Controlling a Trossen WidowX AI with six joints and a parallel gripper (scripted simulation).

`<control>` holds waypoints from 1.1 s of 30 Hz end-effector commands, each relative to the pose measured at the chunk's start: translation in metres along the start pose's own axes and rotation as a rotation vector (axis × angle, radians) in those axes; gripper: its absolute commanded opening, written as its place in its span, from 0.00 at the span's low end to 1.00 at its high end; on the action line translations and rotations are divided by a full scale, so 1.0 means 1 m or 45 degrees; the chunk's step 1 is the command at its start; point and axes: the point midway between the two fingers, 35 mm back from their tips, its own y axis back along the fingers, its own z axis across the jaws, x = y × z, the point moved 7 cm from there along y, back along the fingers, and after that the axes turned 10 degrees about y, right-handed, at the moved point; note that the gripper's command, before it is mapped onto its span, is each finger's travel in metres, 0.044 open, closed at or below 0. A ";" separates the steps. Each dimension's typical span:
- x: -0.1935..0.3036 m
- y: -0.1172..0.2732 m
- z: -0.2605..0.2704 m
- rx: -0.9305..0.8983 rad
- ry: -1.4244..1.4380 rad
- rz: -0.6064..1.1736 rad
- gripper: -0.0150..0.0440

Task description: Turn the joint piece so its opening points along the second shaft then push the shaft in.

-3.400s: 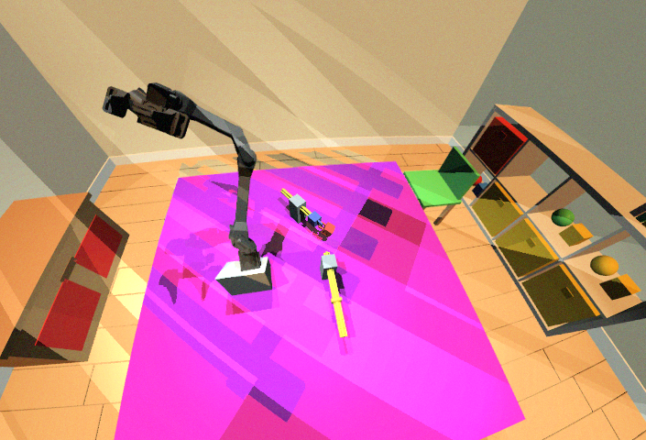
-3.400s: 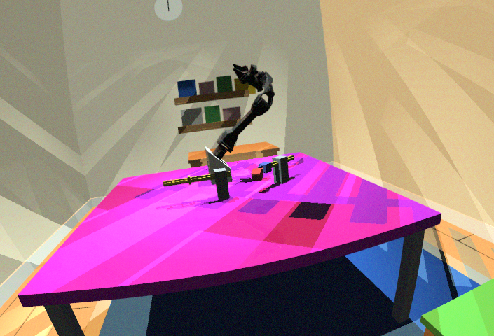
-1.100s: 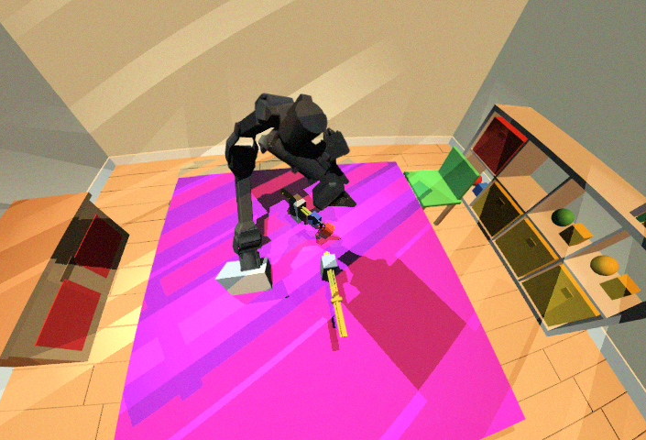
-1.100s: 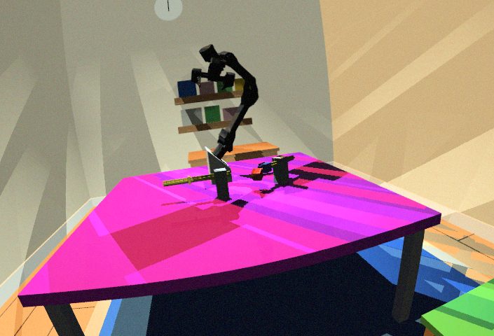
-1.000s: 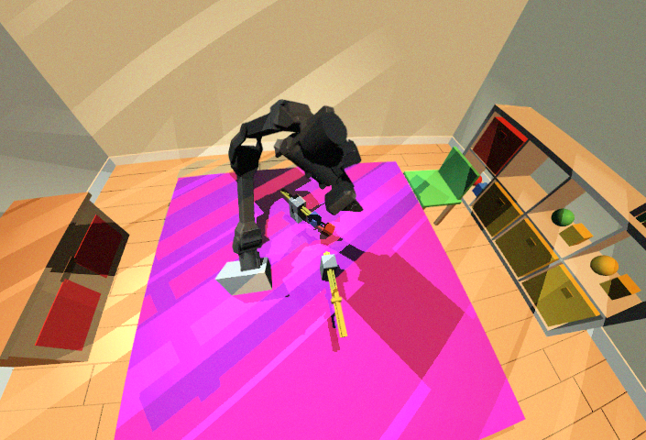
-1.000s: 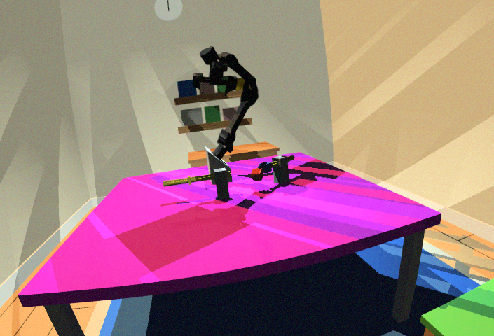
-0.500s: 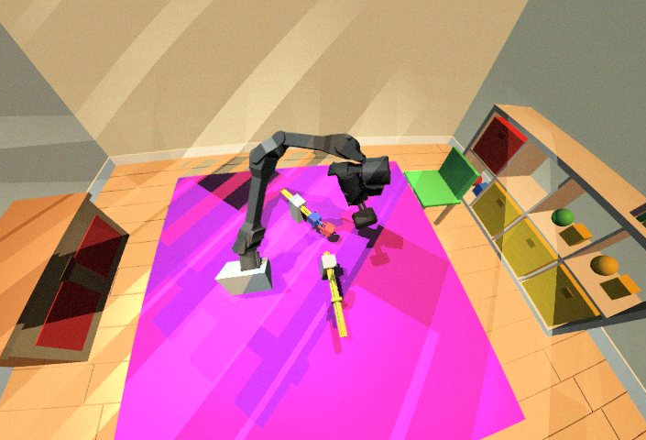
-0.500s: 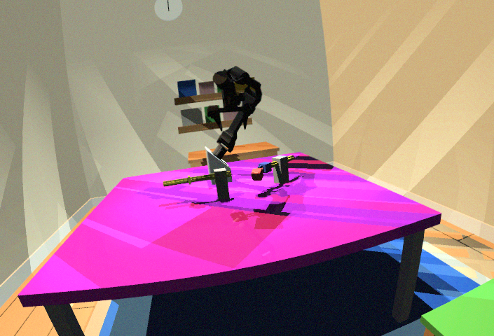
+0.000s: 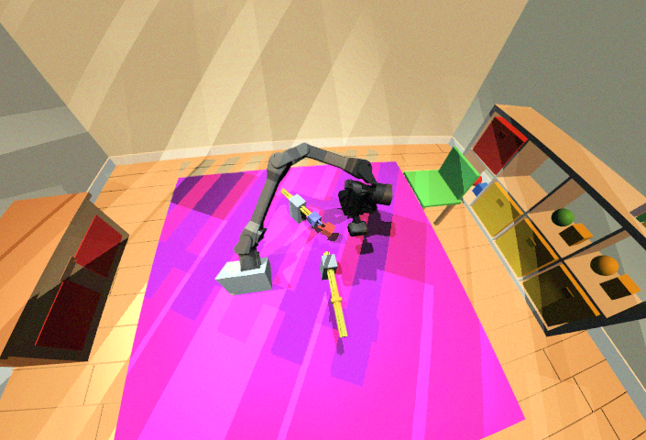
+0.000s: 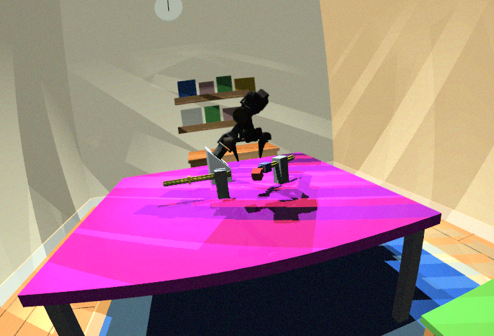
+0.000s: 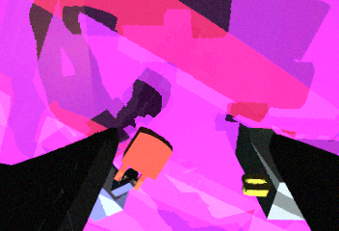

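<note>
The orange-red joint piece (image 9: 327, 228) (image 10: 256, 173) (image 11: 148, 154) hangs on hinges from a blue fork (image 9: 313, 218) (image 10: 265, 166). The fork ends the first yellow shaft (image 9: 286, 193) (image 10: 291, 157), fixed in a grey block (image 9: 296, 204) (image 10: 281, 170). The joint piece's dark-edged far end points away from the fork, not along the second shaft. The second yellow shaft (image 9: 336, 300) (image 10: 176, 181) (image 11: 255, 185) runs through another grey block (image 9: 328, 263) (image 10: 221, 186) (image 11: 285, 204), mostly on its far side from the joint. My gripper (image 10: 249, 158) (image 11: 195, 138) is open and empty, above the joint piece's level.
The arm's pale base (image 9: 246, 277) stands beside both blocks on the magenta table (image 9: 203, 383) (image 10: 136, 253). The second shaft has a raised collar (image 9: 336, 299) (image 10: 189, 179). A green chair (image 9: 434, 186) stands past the table edge, near a shelf unit.
</note>
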 end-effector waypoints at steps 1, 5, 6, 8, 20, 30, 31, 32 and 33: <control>-0.002 -0.003 -0.002 -0.007 -0.066 0.022 1.00; -0.007 -0.016 -0.006 -0.049 -0.215 0.080 1.00; -0.008 -0.019 -0.007 -0.059 -0.253 0.095 1.00; -0.011 -0.025 -0.009 -0.077 -0.328 0.126 1.00; -0.020 -0.061 -0.019 -0.142 -0.725 0.299 1.00; -0.021 -0.096 -0.019 -0.144 -0.724 0.300 1.00; -0.021 -0.099 -0.019 -0.144 -0.724 0.300 1.00; -0.021 -0.100 -0.019 -0.144 -0.724 0.300 1.00; -0.021 -0.100 -0.019 -0.144 -0.724 0.300 1.00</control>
